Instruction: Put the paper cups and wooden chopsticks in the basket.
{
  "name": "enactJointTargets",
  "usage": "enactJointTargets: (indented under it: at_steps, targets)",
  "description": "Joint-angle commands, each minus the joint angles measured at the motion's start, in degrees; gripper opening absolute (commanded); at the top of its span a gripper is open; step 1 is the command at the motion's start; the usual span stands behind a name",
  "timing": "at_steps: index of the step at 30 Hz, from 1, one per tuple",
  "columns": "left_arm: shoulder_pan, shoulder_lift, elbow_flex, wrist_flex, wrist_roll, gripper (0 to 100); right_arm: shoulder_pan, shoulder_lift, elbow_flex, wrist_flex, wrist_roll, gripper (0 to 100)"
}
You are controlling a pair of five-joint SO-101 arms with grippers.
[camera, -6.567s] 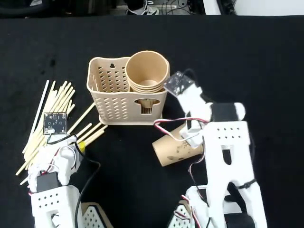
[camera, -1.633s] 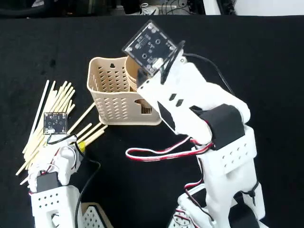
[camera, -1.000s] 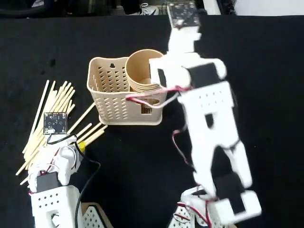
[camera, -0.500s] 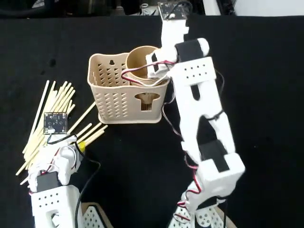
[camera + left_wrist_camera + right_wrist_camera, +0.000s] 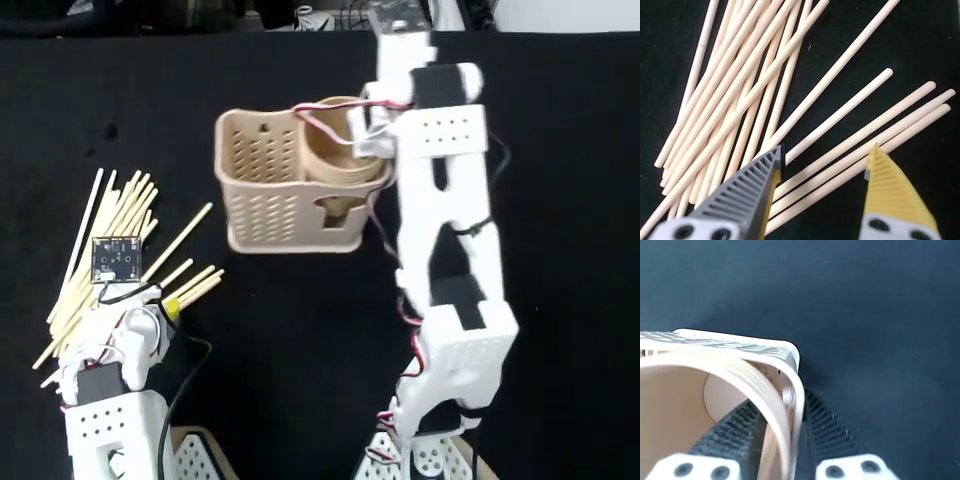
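Now the basket (image 5: 280, 205) has slid sideways, dragged by the right gripper (image 5: 785, 400) pinching the cups (image 5: 335, 150) by their rims; the left gripper (image 5: 826, 147) hangs spread over the waiting chopsticks (image 5: 740, 85).

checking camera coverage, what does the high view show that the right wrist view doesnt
The high view alone has the loose wooden chopsticks on the black table, the left arm, and the whole basket. The right wrist view alone has the close detail: the right gripper with one finger on each side of the rim of the paper cups. Both share the stacked paper cups in the basket and the table.
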Motion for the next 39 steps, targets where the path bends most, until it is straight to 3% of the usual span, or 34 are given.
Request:
enactJointTargets:
  at_steps: [1, 11, 20, 27, 36, 39]
  targets:
    - [0.4, -0.4, -0.5, -0.8, -0.4, 27, 5.7, -5.5, -2.3, 2.0, 0.7, 1.1]
    - [0.3, -0.4, -0.5, -0.8, -0.4, 27, 8.0, -11.8, 7.1, 1.9, 11.3, 1.5]
    - [0.2, -0.4, -0.5, -0.8, -0.4, 27, 8.3, -11.8, 9.3, 1.8, 12.6, 26.6]
    - [0.2, -0.4, -0.6, -0.8, -0.4, 27, 8.5, -15.5, 2.8, 1.6, 23.8, 30.8]
    - [0.2, -0.4, -0.6, -0.8, -0.2, 27, 8.6, -29.1, -9.3, 1.8, 17.6, 30.8]
    - [0.1, -0.4, -0.7, -0.7, 0.1, 27, 12.8, -37.2, -9.0, 1.9, 16.9, 30.7]
